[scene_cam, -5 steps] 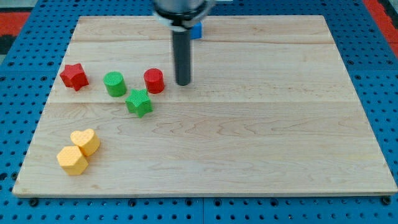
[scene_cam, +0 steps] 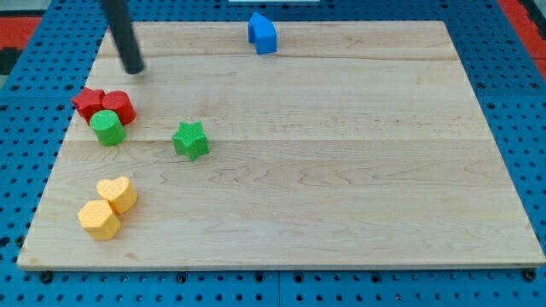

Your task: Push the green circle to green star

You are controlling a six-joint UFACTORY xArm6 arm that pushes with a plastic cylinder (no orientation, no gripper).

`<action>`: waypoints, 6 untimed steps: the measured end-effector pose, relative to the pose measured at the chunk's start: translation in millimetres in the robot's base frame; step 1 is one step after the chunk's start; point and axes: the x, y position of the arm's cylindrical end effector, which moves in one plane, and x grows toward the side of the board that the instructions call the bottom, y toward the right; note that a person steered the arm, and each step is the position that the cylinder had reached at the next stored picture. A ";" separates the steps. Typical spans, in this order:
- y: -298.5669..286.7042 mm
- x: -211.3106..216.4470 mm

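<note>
The green circle (scene_cam: 108, 128) sits near the board's left edge, touching the red circle (scene_cam: 119, 107) above it. The green star (scene_cam: 191, 140) lies to its right, a clear gap apart. My tip (scene_cam: 134, 70) is near the board's top left, above and slightly right of the red circle, touching no block. The rod leans up to the view's top left.
A red star (scene_cam: 87, 102) touches the red circle's left side. A yellow heart (scene_cam: 118, 194) and a yellow hexagon (scene_cam: 99, 220) sit together at the lower left. A blue block (scene_cam: 263, 34) stands at the top centre. The wooden board (scene_cam: 341, 170) lies on a blue pegboard.
My tip moved from right of the red circle to the top left. The red circle and green circle were shoved left; the red circle now touches the red star. The green star stayed.
</note>
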 end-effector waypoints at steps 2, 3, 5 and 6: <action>-50.7 48.0; -50.7 128.9; -50.9 161.9; -51.0 160.0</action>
